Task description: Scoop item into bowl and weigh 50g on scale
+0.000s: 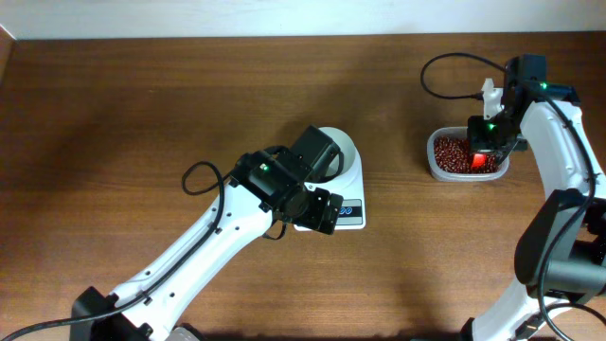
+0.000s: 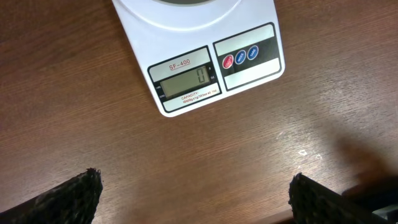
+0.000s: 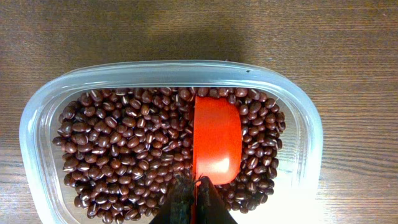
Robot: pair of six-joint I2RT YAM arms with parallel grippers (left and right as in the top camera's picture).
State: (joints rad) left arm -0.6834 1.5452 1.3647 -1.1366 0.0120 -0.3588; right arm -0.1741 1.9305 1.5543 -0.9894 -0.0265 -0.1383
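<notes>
With your right tool [image 3: 194, 196] clamped on the handle of the scoop [image 3: 216, 144], drive through the beans [image 3: 124, 149] toward twelve o'clock and lift level; your left tool [image 2: 196, 186] hangs wide open.

A clear, rounded-rectangular plastic tub [image 3: 41, 118] is set on the dark wood-grain bench [image 1: 142, 104], toward its far right part. A bright orange-red plastic scoop [image 3: 216, 140] is seen inside the tub, right of its middle, with its narrow end toward the right wrist view's lower edge.
</notes>
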